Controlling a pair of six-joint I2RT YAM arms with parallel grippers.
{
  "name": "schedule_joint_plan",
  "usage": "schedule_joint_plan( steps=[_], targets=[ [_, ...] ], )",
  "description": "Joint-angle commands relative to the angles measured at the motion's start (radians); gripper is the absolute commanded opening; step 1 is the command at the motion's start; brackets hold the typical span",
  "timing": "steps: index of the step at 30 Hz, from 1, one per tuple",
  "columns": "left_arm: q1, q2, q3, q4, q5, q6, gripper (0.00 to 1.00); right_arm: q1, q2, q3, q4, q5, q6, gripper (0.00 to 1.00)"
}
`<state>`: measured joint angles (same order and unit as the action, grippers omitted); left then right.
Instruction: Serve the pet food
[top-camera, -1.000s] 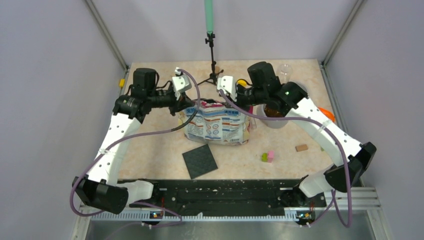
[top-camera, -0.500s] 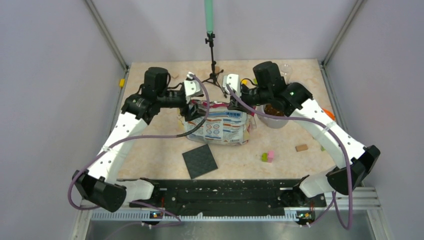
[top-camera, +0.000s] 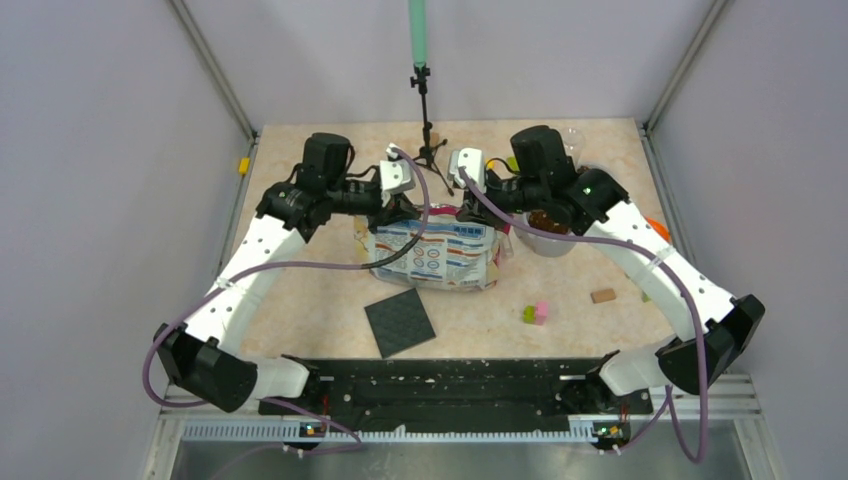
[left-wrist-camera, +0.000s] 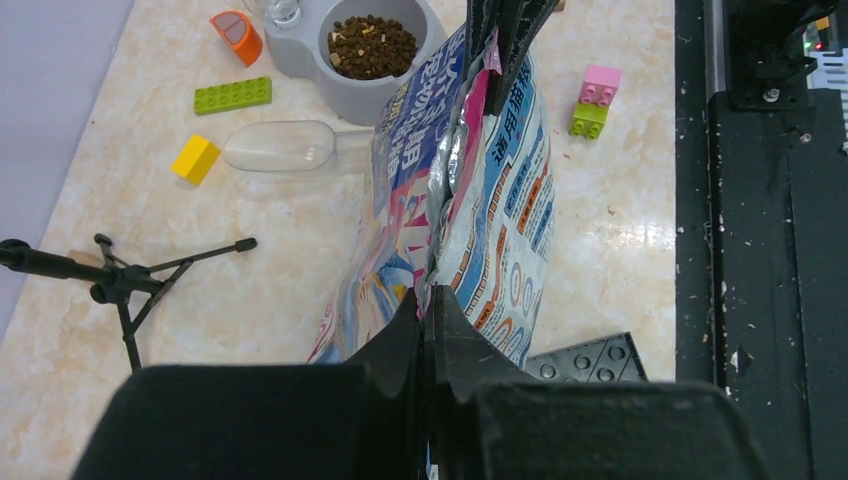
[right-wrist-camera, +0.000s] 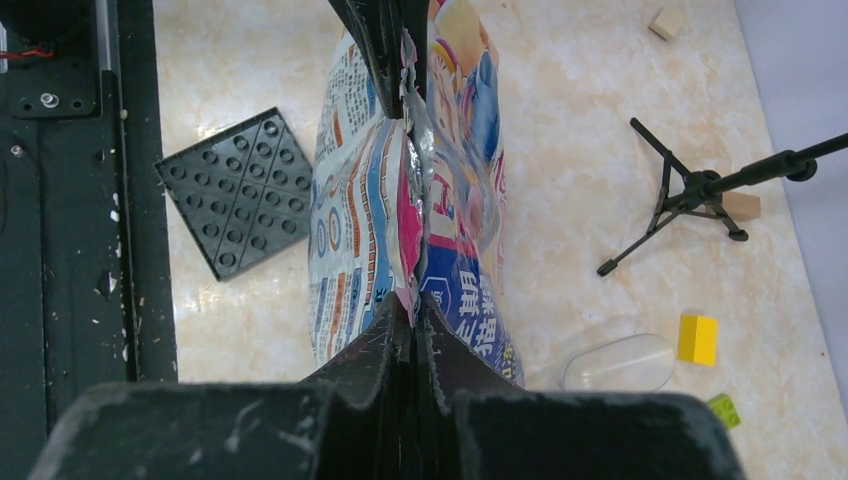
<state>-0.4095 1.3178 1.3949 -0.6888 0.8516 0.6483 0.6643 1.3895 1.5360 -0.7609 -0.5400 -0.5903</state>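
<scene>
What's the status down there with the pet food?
Left fingers and right fingers shut on the top edge of the pet food bag. Kibble sits in the grey bowl. Clear scoop lies nearby.

The bag (top-camera: 435, 252) is stood approx. in the middle of the table (top-camera: 310, 310), its long side parallel to the near edge. Its top seam is pinched at the left end by the left gripper (left-wrist-camera: 428, 305) and at the right end by the right gripper (right-wrist-camera: 410, 312). The bowl (left-wrist-camera: 330, 92) is placed just right of the bag, w/ the kibble (left-wrist-camera: 372, 45) in it. The scoop (left-wrist-camera: 280, 146) is laid behind the bag's right end, near the bowl. The tripod stand (top-camera: 428, 150) is set at the back centre. A studded plate (top-camera: 399, 322) is laid in front of the bag, twd. the left. Two small blocks (top-camera: 536, 313), touching each other, are found front-right of the bag; one more block (top-camera: 602, 295) further right.
</scene>
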Motion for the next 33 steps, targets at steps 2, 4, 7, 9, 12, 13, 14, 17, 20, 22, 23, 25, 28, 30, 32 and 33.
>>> schedule_joint_plan(
  steps=[2, 4, 7, 9, 12, 13, 14, 17, 20, 22, 23, 25, 28, 30, 32, 33],
  targets=[
    [0.003, -0.058, -0.027, 0.087, 0.012, -0.055, 0.0, -0.002, -0.064, 0.031, 0.043, -0.051, -0.007, 0.0],
    [0.003, -0.064, -0.043, 0.1, 0.012, -0.065, 0.0, -0.002, -0.07, 0.025, 0.041, -0.047, -0.007, 0.0],
    [0.003, -0.067, -0.059, 0.143, 0.016, -0.111, 0.41, -0.002, -0.092, 0.006, 0.071, -0.042, 0.001, 0.0],
    [0.001, -0.076, -0.088, 0.191, 0.06, -0.136, 0.56, -0.002, -0.101, -0.004, 0.09, -0.042, 0.007, 0.0],
    [-0.009, -0.082, -0.125, 0.259, 0.092, -0.178, 0.58, -0.002, -0.101, -0.004, 0.089, -0.044, 0.009, 0.0],
    [-0.019, -0.08, -0.128, 0.264, 0.094, -0.181, 0.58, -0.002, -0.1, -0.002, 0.086, -0.044, 0.009, 0.0],
    [-0.027, -0.078, -0.129, 0.265, 0.094, -0.184, 0.58, -0.002, -0.1, -0.002, 0.083, -0.044, 0.009, 0.0],
    [-0.053, -0.06, -0.123, 0.272, 0.104, -0.193, 0.58, -0.002, -0.102, -0.008, 0.085, -0.043, 0.01, 0.0],
    [-0.069, -0.045, -0.118, 0.305, 0.117, -0.223, 0.54, -0.002, -0.104, -0.014, 0.092, -0.042, 0.012, 0.0],
    [-0.075, -0.038, -0.118, 0.345, 0.139, -0.256, 0.5, -0.002, -0.102, -0.012, 0.088, -0.047, 0.012, 0.0],
    [-0.076, -0.032, -0.116, 0.359, 0.15, -0.271, 0.43, -0.002, -0.097, -0.009, 0.089, -0.049, 0.012, 0.0],
    [-0.077, -0.014, -0.096, 0.349, 0.187, -0.273, 0.18, -0.002, -0.092, -0.007, 0.09, -0.049, 0.012, 0.0],
    [-0.076, 0.02, -0.038, 0.262, 0.177, -0.235, 0.0, -0.003, -0.087, -0.005, 0.096, -0.049, 0.012, 0.0],
    [-0.076, 0.034, -0.019, 0.224, 0.155, -0.213, 0.0, -0.003, -0.084, -0.002, 0.101, -0.05, 0.013, 0.0],
    [-0.077, 0.032, -0.024, 0.225, 0.139, -0.207, 0.0, -0.005, -0.08, 0.002, 0.104, -0.05, 0.014, 0.0],
    [-0.077, 0.032, -0.03, 0.24, 0.131, -0.214, 0.0, -0.006, -0.079, 0.003, 0.108, -0.05, 0.015, 0.0]
  ],
)
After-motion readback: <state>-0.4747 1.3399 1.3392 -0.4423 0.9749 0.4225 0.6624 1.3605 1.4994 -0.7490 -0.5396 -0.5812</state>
